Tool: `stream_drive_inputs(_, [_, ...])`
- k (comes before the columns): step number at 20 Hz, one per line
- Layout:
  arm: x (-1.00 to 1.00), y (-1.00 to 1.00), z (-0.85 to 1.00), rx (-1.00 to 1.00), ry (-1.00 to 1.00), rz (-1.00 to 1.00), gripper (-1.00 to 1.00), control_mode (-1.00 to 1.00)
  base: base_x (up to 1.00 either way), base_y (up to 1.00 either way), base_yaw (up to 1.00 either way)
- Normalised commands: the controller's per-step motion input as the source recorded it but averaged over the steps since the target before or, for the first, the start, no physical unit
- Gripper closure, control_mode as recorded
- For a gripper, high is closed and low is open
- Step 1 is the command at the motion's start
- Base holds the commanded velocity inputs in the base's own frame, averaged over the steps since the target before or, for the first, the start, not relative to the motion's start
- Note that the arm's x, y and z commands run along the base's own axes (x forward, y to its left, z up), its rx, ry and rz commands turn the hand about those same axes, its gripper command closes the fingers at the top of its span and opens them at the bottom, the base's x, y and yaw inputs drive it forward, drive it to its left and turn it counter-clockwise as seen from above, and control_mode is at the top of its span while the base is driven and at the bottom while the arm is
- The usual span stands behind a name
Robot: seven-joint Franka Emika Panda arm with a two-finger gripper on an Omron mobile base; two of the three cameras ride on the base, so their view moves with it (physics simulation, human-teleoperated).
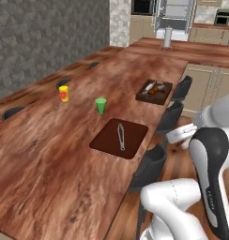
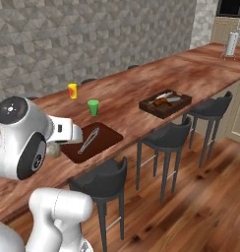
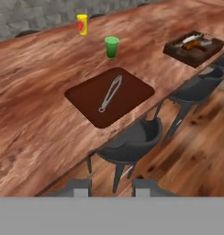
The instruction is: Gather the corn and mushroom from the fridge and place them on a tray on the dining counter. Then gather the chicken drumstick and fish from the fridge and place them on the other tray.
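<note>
A long wooden desk [image 1: 50, 154] runs through a kitchen with a grey stone wall behind it and a wood floor below. On it a flat dark brown tray [image 3: 109, 96] carries a pair of metal tongs [image 3: 110, 93] lying diagonally. At about 12 o'clock from that tray in the hand view stands a green cup [image 3: 111, 47], and further off at 11 o'clock a yellow cup [image 3: 81, 24]. At 2 o'clock, near the desk's edge, sits a second, walled tray [image 3: 194, 51] holding a reddish-brown piece and a pale one, too small to name. Dark stools [image 3: 130, 142] line the desk's near side. The claw [image 3: 111, 187] hangs above the floor by the nearest stool, its tips wide apart, open, with nothing seen between them.
</note>
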Motion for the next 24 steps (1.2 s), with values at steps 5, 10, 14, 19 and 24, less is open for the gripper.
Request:
stream_drive_inputs(5, [0.84, 0.01, -0.50, 0.00, 0.27, 0.25, 1.00, -1.00, 0.00, 0.00, 0.00])
stream_drive_inputs(10, [0.86, 0.14, -0.34, 0.00, 0.16, 0.11, 1.00, -1.00, 0.00, 0.00, 0.00])
stream_drive_inputs(14, [0.99, 0.46, -0.43, 0.00, 0.09, 0.02, 1.00, -1.00, 0.00, 0.00, 0.00])
stream_drive_inputs(19, [1.00, 0.35, -0.53, 0.00, 0.05, 0.00, 1.00, -1.00, 0.00, 0.00, 0.00])
stream_drive_inputs(24, [1.00, 0.18, -0.66, 0.00, 0.11, 0.02, 1.00, -1.00, 0.00, 0.00, 0.00])
